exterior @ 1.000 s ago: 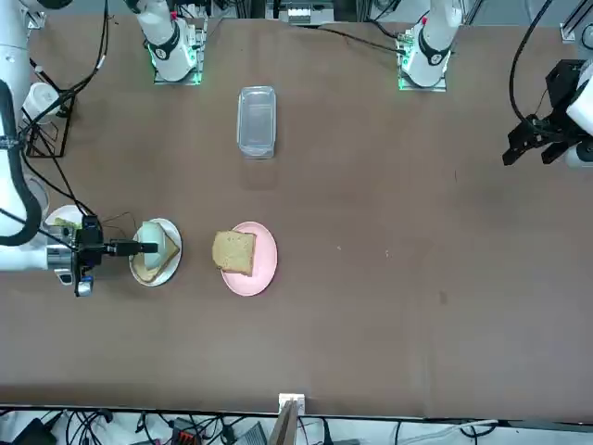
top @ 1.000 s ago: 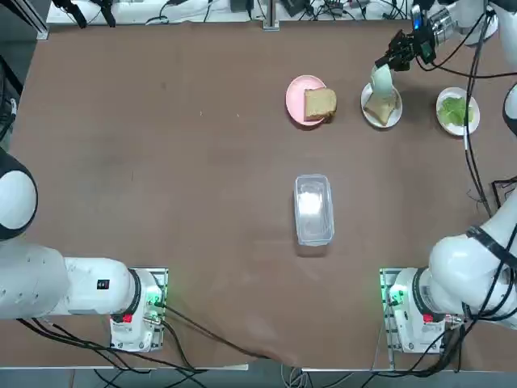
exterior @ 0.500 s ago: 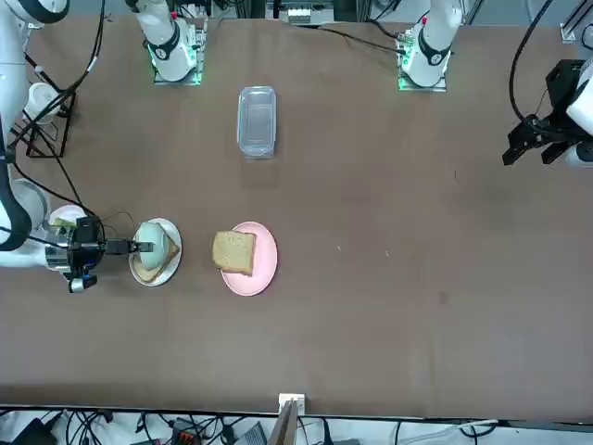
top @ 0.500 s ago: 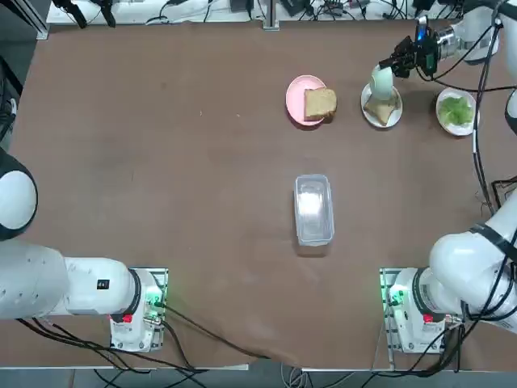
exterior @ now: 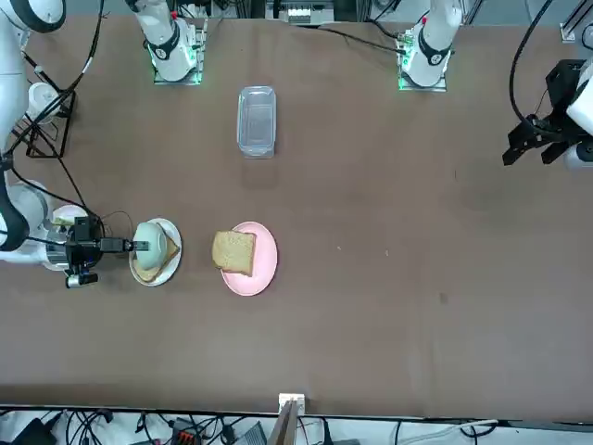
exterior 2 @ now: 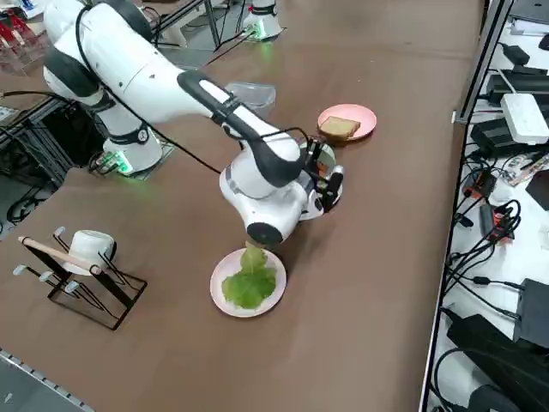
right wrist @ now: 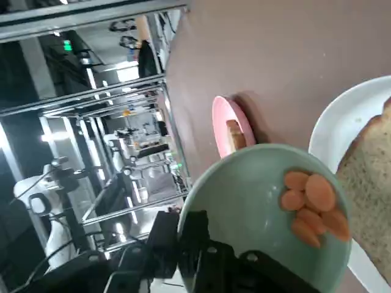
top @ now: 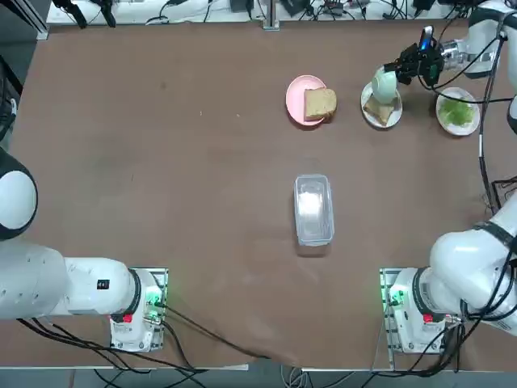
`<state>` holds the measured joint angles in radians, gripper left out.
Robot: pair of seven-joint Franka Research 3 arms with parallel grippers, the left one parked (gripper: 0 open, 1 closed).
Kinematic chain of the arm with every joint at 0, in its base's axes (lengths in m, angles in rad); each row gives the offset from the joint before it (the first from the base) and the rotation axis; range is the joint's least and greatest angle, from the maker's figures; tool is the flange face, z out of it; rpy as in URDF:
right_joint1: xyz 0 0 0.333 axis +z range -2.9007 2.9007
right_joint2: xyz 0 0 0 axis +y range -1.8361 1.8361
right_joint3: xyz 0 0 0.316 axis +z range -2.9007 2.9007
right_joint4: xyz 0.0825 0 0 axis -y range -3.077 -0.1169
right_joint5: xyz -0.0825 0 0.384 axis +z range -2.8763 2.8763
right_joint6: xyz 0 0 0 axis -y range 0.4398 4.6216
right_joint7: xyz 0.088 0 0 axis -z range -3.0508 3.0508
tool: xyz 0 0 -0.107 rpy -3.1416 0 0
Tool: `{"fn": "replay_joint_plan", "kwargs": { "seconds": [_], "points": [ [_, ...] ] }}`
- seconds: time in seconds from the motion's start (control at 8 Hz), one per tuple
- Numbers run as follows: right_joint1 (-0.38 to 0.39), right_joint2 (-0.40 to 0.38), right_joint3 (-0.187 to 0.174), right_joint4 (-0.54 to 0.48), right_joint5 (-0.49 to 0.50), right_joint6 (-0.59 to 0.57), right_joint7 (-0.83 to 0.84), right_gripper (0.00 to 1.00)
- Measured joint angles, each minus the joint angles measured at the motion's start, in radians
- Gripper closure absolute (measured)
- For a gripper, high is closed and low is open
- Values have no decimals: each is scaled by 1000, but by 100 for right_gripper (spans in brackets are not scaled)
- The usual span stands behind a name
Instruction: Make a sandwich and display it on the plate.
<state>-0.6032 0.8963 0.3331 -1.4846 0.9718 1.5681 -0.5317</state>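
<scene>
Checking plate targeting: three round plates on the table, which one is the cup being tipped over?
The white plate holding a bread slice, in the middle; the right gripper tilts the pale-green cup over it. The pink plate and the lettuce plate flank it.

You cannot see the right gripper [exterior 2: 330, 184] tips in the right side view, since the arm's wrist covers them, along with most of the pale-green cup [exterior 2: 319, 155] and the white plate beneath it. In the wrist view the toast slice [right wrist: 369, 177] and white plate [right wrist: 342, 119] are cut off by the frame's edge. From overhead, the orange pieces in the cup [top: 384, 82] are too small to tell.
</scene>
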Motion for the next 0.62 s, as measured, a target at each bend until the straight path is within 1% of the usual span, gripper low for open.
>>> {"fn": "replay_joint_plan", "kwargs": {
  "seconds": [0.25, 0.62],
  "points": [
    [-16, 23, 0, 0, 22, -7, -35, 96],
    [-31, 48, 0, 0, 89, -51, -61, 96]
  ]
}}
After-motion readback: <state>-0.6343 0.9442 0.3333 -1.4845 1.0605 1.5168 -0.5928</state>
